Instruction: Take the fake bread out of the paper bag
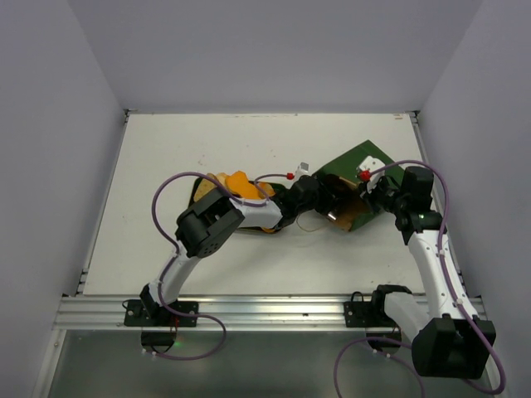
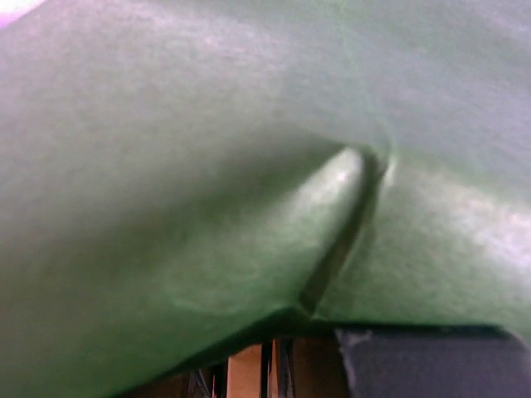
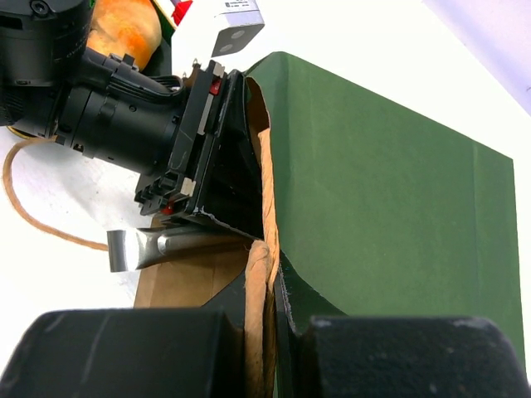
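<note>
The paper bag (image 1: 363, 170) lies on its side, dark green outside, its brown mouth facing the arms. My left gripper (image 1: 325, 206) reaches into that mouth and its fingertips are hidden inside. In the left wrist view the green paper (image 2: 249, 166) fills the frame, with one dark finger (image 2: 423, 365) and brown paper showing at the bottom. My right gripper (image 3: 270, 332) is shut on the bag's rim (image 3: 264, 207) and its string handle. Pieces of the fake bread (image 1: 238, 184), orange and yellow, lie to the left of the bag, outside it.
A dark tray (image 1: 202, 192) lies under the bread pieces. Metal tongs (image 3: 158, 245) stick out of the bag's mouth under the left gripper. A loose string handle (image 3: 25, 207) lies on the table. A white camera is mounted on the left wrist.
</note>
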